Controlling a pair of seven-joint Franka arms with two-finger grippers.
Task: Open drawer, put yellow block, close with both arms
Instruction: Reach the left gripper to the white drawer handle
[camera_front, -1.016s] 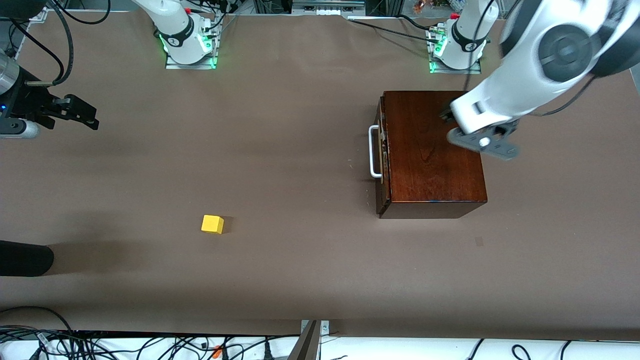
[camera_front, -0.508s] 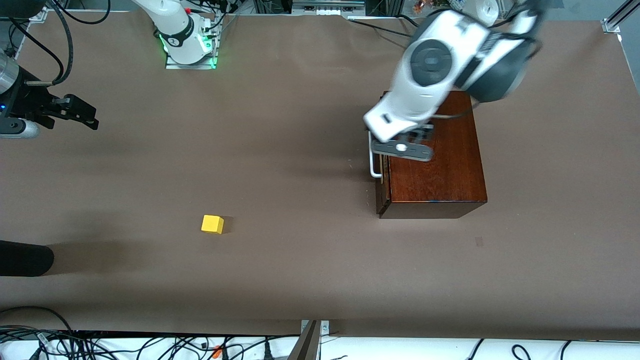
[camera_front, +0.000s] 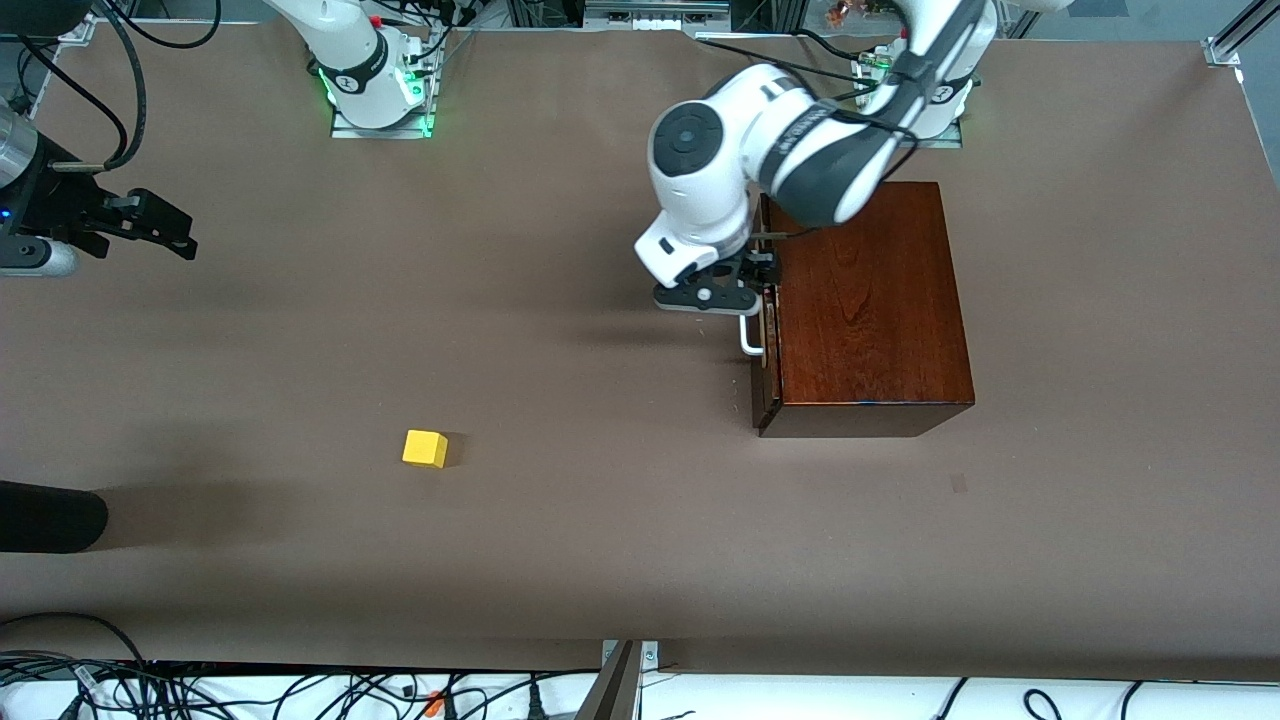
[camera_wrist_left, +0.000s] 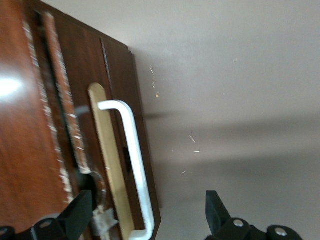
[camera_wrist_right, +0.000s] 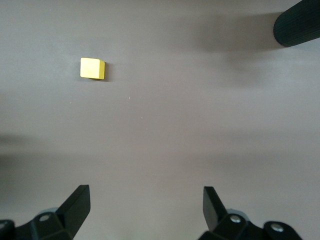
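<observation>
Table (camera_front: 560, 560): brown surface carrying everything; cables run along its near edge.
Box (camera_front: 865, 300): glossy mahogany, toward the left arm's end of the table.
Drawer (camera_front: 765, 330): shut, its front flush with the box; white handle (camera_wrist_left: 135, 160) faces the right arm's end.
Left arm (camera_front: 790, 140): reaches from its base down to the drawer front.
Left tool (camera_front: 745, 285): over the handle, fingers (camera_wrist_left: 75, 217) spread wide either side of it, gripping nothing.
Right tool (camera_front: 165, 232): waits at the right arm's end above bare table, fingers (camera_wrist_right: 77, 205) wide apart, empty.
Yellow block (camera_front: 425, 448): alone on open table, nearer the front camera than the box, well apart from it and both tools.
</observation>
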